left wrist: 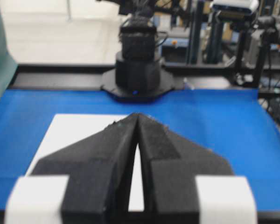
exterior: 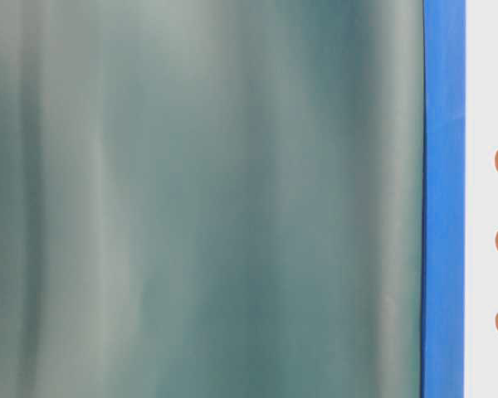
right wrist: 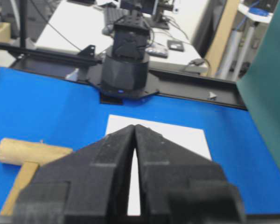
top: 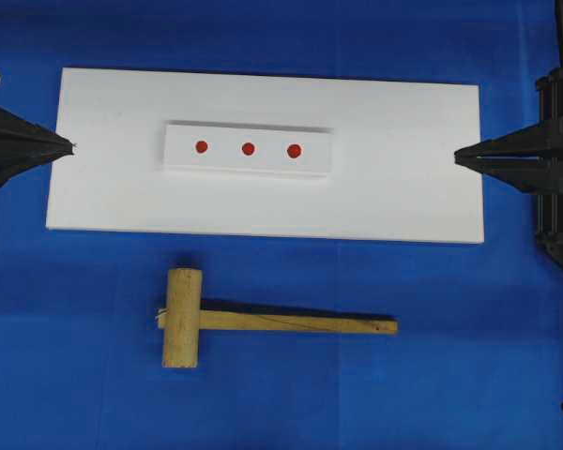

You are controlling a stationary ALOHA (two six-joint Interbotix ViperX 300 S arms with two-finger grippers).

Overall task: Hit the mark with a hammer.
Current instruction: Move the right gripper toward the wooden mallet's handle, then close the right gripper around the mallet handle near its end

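Blue desk [top: 507, 375]: light wooden mallet [top: 183, 317] at 6 o'clock of white board [top: 403, 187]; both my fingers [top: 71, 146] [top: 458, 157] closed, empty.

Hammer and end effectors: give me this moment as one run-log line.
hammer: flat on blue cloth, untouched | left end effector: shut, empty | right end effector: shut, empty | marks: three red dots, unstruck

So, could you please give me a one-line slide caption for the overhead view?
Wooden hammer on blue cloth, below a white board bearing three red marks; both pincers shut at the edges.
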